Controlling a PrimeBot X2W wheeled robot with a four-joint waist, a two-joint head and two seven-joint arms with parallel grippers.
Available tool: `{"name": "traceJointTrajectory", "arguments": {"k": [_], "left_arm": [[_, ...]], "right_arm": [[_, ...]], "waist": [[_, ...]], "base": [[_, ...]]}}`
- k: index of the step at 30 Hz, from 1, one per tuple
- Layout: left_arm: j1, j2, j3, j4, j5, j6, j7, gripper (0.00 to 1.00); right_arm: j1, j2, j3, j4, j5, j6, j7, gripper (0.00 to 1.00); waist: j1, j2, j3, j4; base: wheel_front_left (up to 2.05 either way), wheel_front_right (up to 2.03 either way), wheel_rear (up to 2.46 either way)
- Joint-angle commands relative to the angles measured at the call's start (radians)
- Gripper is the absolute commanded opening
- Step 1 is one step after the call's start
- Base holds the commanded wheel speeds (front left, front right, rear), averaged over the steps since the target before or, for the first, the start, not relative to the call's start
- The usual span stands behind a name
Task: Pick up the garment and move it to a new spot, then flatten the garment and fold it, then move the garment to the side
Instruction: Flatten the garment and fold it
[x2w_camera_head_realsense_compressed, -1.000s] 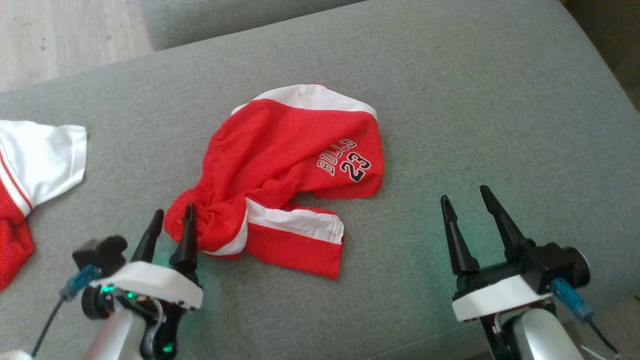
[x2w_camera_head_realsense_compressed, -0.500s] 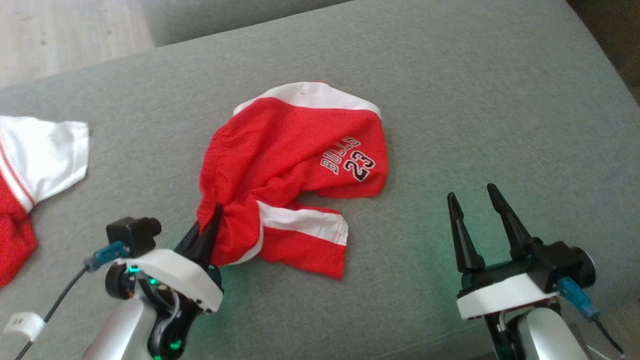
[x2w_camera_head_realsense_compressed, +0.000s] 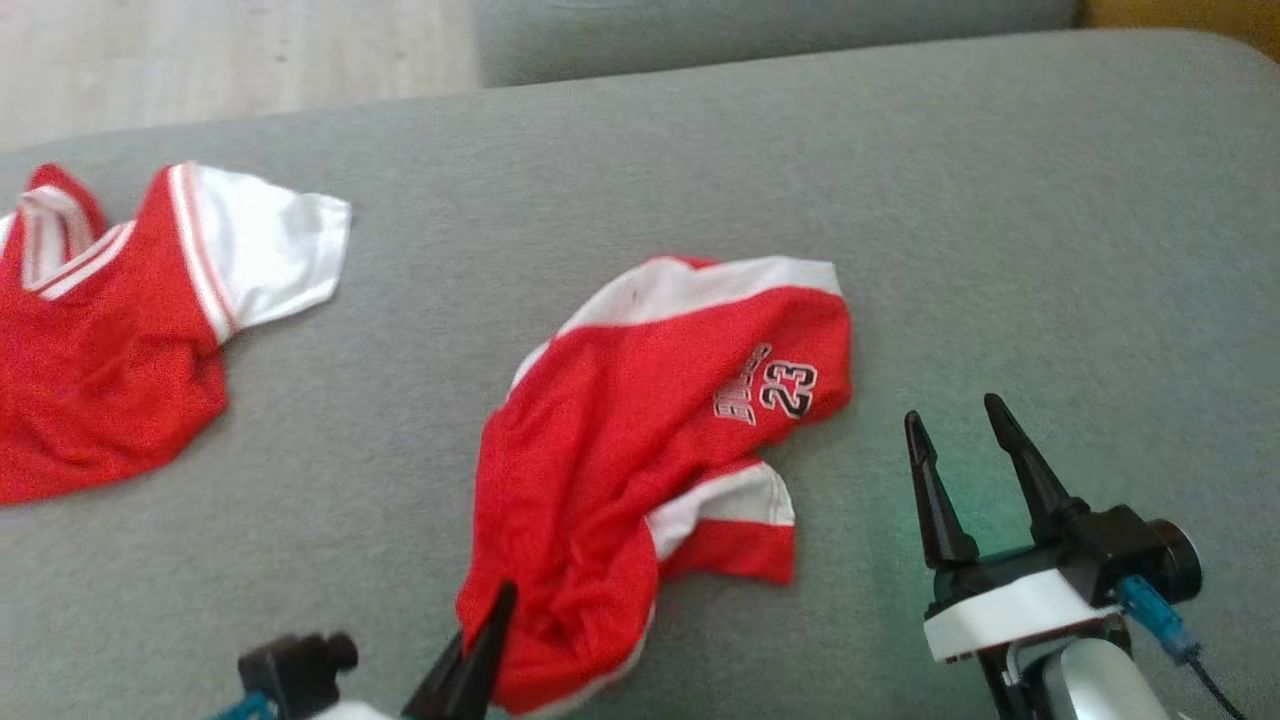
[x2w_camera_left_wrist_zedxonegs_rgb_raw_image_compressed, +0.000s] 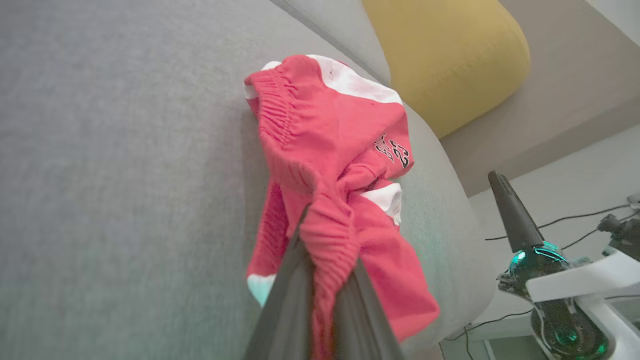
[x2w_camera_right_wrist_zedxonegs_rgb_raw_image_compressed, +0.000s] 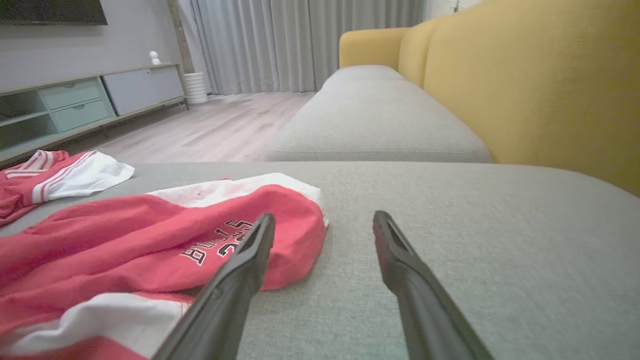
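The garment (x2w_camera_head_realsense_compressed: 640, 440) is a pair of red shorts with white bands and a "23" print, lying rumpled on the grey sofa cushion (x2w_camera_head_realsense_compressed: 1000, 250). My left gripper (x2w_camera_head_realsense_compressed: 495, 625) at the bottom edge of the head view is shut on the shorts' gathered waistband. In the left wrist view the red cloth (x2w_camera_left_wrist_zedxonegs_rgb_raw_image_compressed: 330, 165) bunches between the closed fingers (x2w_camera_left_wrist_zedxonegs_rgb_raw_image_compressed: 295, 300) and stretches away from them. My right gripper (x2w_camera_head_realsense_compressed: 960, 440) stands open just right of the shorts, touching nothing. The right wrist view shows the shorts (x2w_camera_right_wrist_zedxonegs_rgb_raw_image_compressed: 150, 250) left of its spread fingers (x2w_camera_right_wrist_zedxonegs_rgb_raw_image_compressed: 240, 280).
A red and white jersey (x2w_camera_head_realsense_compressed: 120, 320) lies at the cushion's left side. A yellow backrest (x2w_camera_right_wrist_zedxonegs_rgb_raw_image_compressed: 530, 85) rises along the sofa, with a second grey cushion (x2w_camera_right_wrist_zedxonegs_rgb_raw_image_compressed: 375, 120) beyond. Wooden floor (x2w_camera_head_realsense_compressed: 200, 60) lies past the cushion's far edge.
My left gripper closed on the shorts' waistband and pulled it toward the near edge, stretching the cloth. The camera has shifted, bringing more of the jersey into view. The right gripper stays open.
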Motion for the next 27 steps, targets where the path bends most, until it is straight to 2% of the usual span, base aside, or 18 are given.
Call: {"name": "traceJointTrajectory", "arguments": {"k": [1, 7, 11, 16, 22, 27], "left_arm": [[0.006, -0.003, 0.030, -0.069, -0.025, 0.013, -0.009, 0.00], [-0.011, -0.026, 0.009, -0.071, -0.011, 0.028, -0.010, 0.00], [-0.086, -0.042, 0.011, -0.015, 0.011, 0.031, -0.012, 0.00], [-0.221, -0.050, 0.042, 0.126, 0.011, 0.024, -0.006, 0.00], [-0.336, 0.011, 0.105, 0.320, 0.050, 0.045, -0.019, 0.00], [-0.376, 0.079, 0.120, 0.462, 0.173, 0.114, -0.096, 0.00]], "right_arm": [[-0.017, -0.004, 0.024, -0.026, -0.008, 0.008, -0.006, 1.00], [-0.028, -0.004, 0.049, -0.018, -0.015, 0.008, -0.006, 1.00], [-0.041, -0.004, 0.061, -0.015, -0.016, 0.008, -0.006, 1.00], [-0.054, -0.004, 0.064, -0.015, -0.014, 0.008, -0.006, 1.00], [-0.058, -0.004, 0.061, -0.023, -0.006, 0.008, -0.006, 1.00], [-0.052, -0.004, 0.064, -0.028, 0.004, 0.008, -0.006, 1.00]], "waist": [[0.0000, 0.0000, -0.019, 0.034], [0.0000, 0.0000, -0.011, 0.032], [0.0000, 0.0000, 0.004, 0.006], [0.0000, 0.0000, 0.034, -0.054], [0.0000, 0.0000, 0.061, -0.124], [0.0000, 0.0000, 0.065, -0.155]], "base": [[0.00, 0.00, 0.00], [0.00, 0.00, 0.00], [0.00, 0.00, 0.00], [0.00, 0.00, 0.00], [0.00, 0.00, 0.00], [0.00, 0.00, 0.00]]}}
